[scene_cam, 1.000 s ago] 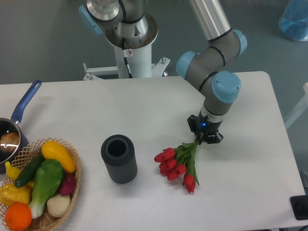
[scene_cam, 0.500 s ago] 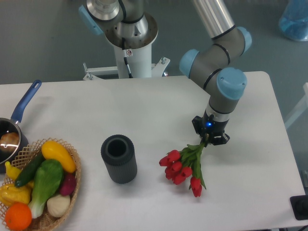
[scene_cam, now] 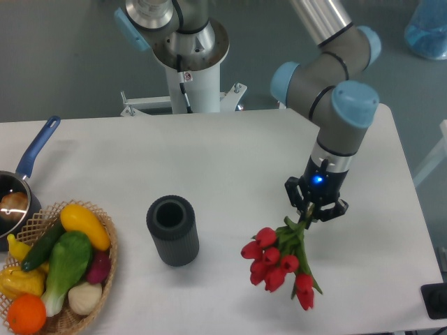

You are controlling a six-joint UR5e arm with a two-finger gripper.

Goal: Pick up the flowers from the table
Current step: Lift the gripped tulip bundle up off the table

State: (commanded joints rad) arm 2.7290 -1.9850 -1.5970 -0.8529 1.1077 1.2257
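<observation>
The flowers (scene_cam: 281,260) are a small bunch of red tulips with green stems and green leaves. The red heads spread out like a fan toward the lower left, and one head hangs lower at the right side of the bunch. The stems come together at the top, where they go into the gripper (scene_cam: 312,213). The bunch hangs down from the gripper, over the right front part of the white table (scene_cam: 230,160); it is not possible to tell if the lowest heads touch the surface.

The arm comes down from the upper right, with grey joints and light blue caps, and the wrist points down at a slant to the table. A small blue light shines on the wrist. The black fingers are closed tightly on the stem ends.

A dark ribbed cylinder (scene_cam: 172,230) stands upright to the left of the flowers.
</observation>
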